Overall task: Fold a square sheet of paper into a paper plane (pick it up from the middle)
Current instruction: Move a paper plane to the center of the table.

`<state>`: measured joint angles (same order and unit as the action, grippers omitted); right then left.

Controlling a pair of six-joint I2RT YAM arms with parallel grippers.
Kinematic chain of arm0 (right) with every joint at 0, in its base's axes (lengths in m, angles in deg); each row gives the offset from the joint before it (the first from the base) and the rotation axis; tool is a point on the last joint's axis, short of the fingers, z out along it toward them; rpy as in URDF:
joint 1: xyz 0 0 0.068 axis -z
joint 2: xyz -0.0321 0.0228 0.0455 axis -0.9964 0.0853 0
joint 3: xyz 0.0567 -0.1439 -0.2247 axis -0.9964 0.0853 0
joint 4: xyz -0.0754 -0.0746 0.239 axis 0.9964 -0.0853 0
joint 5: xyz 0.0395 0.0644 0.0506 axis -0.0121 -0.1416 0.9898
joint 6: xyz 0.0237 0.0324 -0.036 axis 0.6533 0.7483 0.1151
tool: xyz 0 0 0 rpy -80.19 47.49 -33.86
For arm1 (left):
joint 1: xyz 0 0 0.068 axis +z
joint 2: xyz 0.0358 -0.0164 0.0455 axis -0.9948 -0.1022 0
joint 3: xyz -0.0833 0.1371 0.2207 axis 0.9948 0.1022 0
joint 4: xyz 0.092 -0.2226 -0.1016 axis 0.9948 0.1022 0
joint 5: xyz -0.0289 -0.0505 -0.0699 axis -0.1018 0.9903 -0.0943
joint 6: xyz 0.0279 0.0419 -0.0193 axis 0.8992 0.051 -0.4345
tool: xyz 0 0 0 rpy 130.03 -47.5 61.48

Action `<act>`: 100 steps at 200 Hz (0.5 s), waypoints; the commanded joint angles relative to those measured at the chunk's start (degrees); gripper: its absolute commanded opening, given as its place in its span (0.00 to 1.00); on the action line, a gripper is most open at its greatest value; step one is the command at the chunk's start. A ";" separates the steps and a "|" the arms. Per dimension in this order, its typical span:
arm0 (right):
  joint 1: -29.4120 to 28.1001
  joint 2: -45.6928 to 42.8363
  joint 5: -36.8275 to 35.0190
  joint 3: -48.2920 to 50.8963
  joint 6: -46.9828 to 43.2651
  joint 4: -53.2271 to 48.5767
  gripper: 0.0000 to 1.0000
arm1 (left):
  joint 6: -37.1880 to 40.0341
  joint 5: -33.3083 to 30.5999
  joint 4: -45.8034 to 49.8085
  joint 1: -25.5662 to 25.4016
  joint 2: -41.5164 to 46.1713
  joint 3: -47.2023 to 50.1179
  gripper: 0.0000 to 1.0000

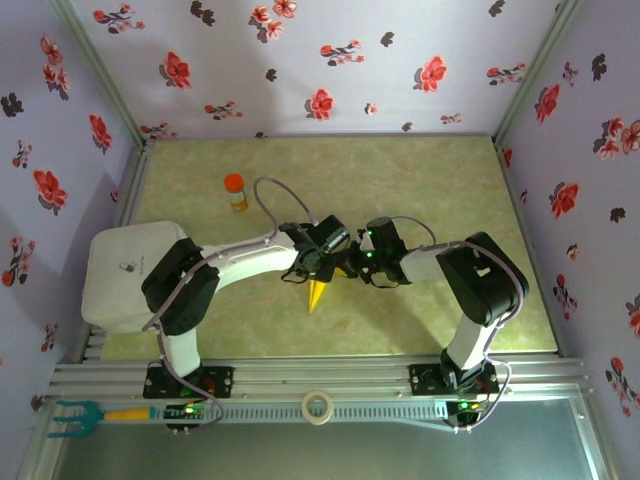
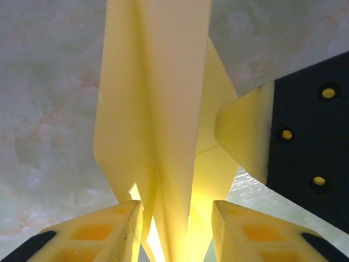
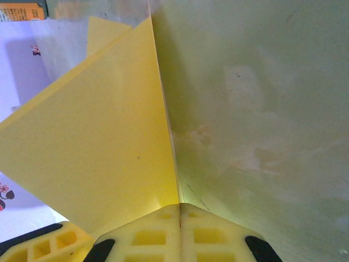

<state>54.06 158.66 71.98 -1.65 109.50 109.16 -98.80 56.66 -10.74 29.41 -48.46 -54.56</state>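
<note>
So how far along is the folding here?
Done: the plane already has a centre crease and a pointed nose. In hand: the right gripper pinches its fold; the left gripper straddles it, jaws apart. Left: probably wing folds, then release.

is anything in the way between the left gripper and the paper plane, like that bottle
Nothing visible does. The paper plane sits between the fingers of the left gripper, and the right gripper is shut on it from the other side. The orange-capped bottle stands well apart, farther back and to the left.
</note>
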 commanded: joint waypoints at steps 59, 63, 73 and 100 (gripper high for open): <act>-0.42 -0.53 -0.33 -1.17 -0.98 -1.05 0.00 | -1.93 0.59 0.28 -0.12 -0.22 1.59 0.35; -0.42 -0.53 -0.34 -1.20 -0.98 -1.05 0.00 | -1.97 0.61 0.18 -0.11 -0.22 1.61 0.35; -0.42 -0.53 -0.35 -1.21 -0.98 -1.06 0.00 | -2.10 0.61 0.28 -0.12 -0.22 1.61 0.35; -0.42 -0.51 -0.31 -1.17 -0.99 -1.01 0.00 | -1.91 1.17 -0.78 -0.12 0.57 2.47 0.37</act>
<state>54.06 158.64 71.98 -1.65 109.50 109.16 -99.78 56.92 -11.24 29.41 -48.46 -53.45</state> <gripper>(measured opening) 0.060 0.365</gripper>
